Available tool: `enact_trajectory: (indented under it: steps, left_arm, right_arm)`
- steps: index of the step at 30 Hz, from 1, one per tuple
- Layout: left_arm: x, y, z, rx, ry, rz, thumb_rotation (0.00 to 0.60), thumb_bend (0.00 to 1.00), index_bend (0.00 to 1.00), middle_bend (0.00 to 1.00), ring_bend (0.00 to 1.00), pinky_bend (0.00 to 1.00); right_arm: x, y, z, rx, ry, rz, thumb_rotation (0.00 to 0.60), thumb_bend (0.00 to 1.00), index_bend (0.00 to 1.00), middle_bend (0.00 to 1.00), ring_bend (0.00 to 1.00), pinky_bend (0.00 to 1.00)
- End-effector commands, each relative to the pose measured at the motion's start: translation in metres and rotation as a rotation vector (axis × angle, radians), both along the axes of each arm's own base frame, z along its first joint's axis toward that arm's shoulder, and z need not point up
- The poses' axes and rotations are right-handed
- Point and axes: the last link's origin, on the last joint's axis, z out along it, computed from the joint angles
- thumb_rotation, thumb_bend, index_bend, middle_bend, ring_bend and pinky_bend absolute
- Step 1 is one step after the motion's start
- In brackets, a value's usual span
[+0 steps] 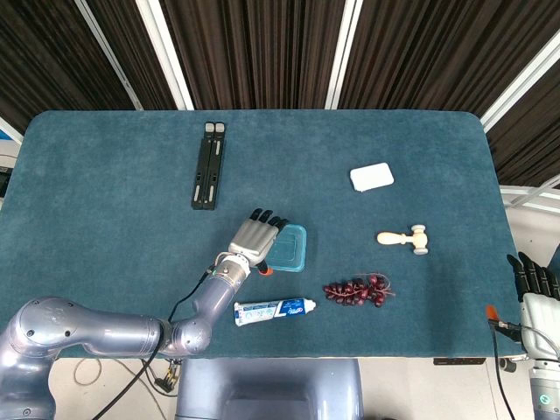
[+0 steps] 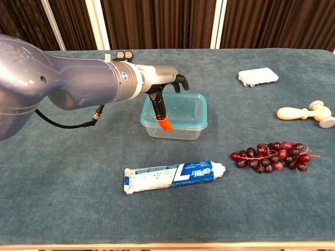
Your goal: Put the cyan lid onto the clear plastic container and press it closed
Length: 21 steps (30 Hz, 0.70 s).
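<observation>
The clear plastic container stands near the middle of the table with the cyan lid lying on top of it; in the head view the lid shows as a cyan rectangle. My left hand reaches over the lid's left edge with its fingers bent downward and nothing in its grasp. In the chest view the left hand hovers at the container's left rim, its orange-tipped thumb hanging down in front of the container wall. My right hand hangs off the table's right edge, fingers apart and holding nothing.
A toothpaste tube lies in front of the container. Dark red grapes sit to its right, a wooden mallet further right, a white block at the back right. A black folded stand lies at the back left.
</observation>
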Motion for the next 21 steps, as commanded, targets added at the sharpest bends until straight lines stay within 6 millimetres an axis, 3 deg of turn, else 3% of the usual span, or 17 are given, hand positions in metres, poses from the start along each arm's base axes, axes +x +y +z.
enact_trajectory:
  steps: [1,21]
  left_arm:
    - [-0.0001,-0.0001,-0.0001,0.001,0.005,-0.005,0.600,0.13,0.12,0.18,0.00,0.00]
    - [-0.0039,0.0006,0.0004,0.009,0.031,-0.021,0.600,0.09,0.10,0.08,0.00,0.00]
  right_arm:
    - [-0.0001,0.0000,0.0000,0.000,0.000,-0.001,0.600,0.36,0.04,0.00,0.00,0.00]
    - [0.0000,0.0002,-0.0001,0.009,-0.002,0.004,0.600,0.36,0.04,0.00,0.00,0.00]
